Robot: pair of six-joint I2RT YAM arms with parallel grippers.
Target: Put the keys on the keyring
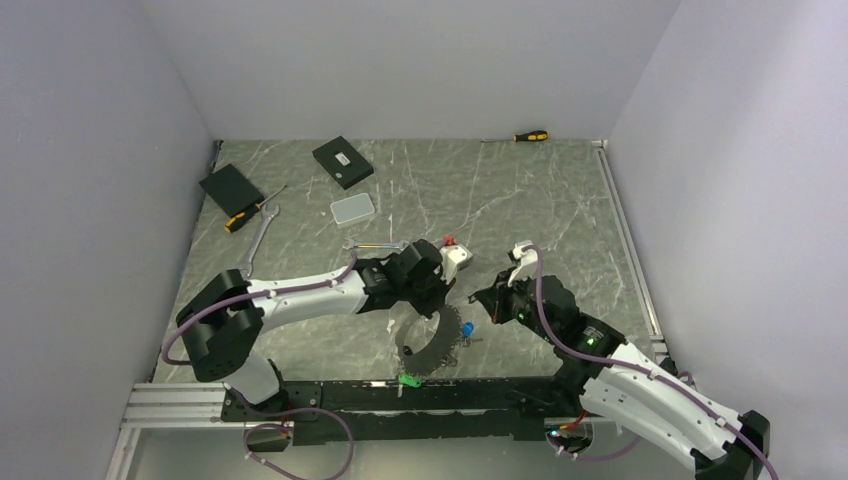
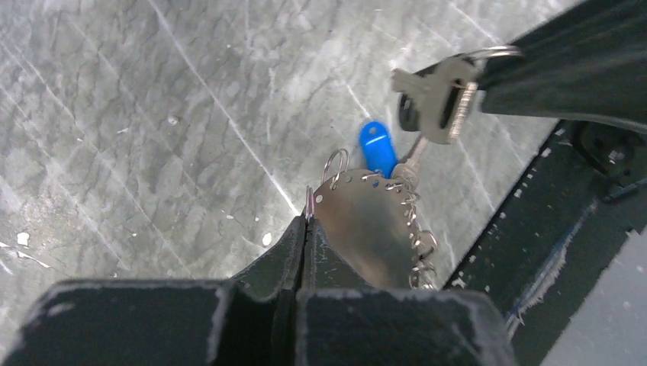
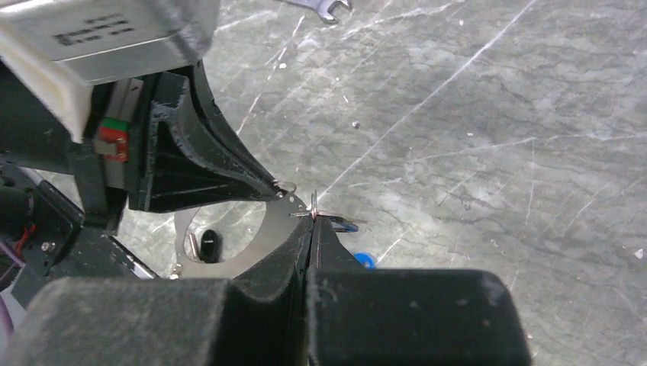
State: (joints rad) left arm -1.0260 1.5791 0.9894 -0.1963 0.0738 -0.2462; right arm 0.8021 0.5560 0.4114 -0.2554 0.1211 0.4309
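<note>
On the surface's (image 1: 560, 200) left side lie a black box (image 1: 232, 187), a yellow-handled screwdriver (image 1: 245, 215) & a wrench (image 1: 258, 240), all well apart from the arms. Nr centre, the left pincer (image 2: 307, 219) is pressed together on the rim of the keyring (image 2: 366, 229), pinching it at the edge. Small split rings (image 2: 336, 164) sit in the holes along that rim, keys (image 1: 458, 338) fringe its right side, & a blue tag (image 2: 378, 149) lies just beyond it. A green tag (image 1: 407, 380) sits at the ring's near side, by the base rail. Just right of the ring, the right pincer (image 3: 311, 223) is clamped on a silver key's split ring, w/ its tips just clear of the keyring's rim, near the left pincer's tips. Far rear right, another screwdriver (image 1: 530, 136) lies by the wall.
</note>
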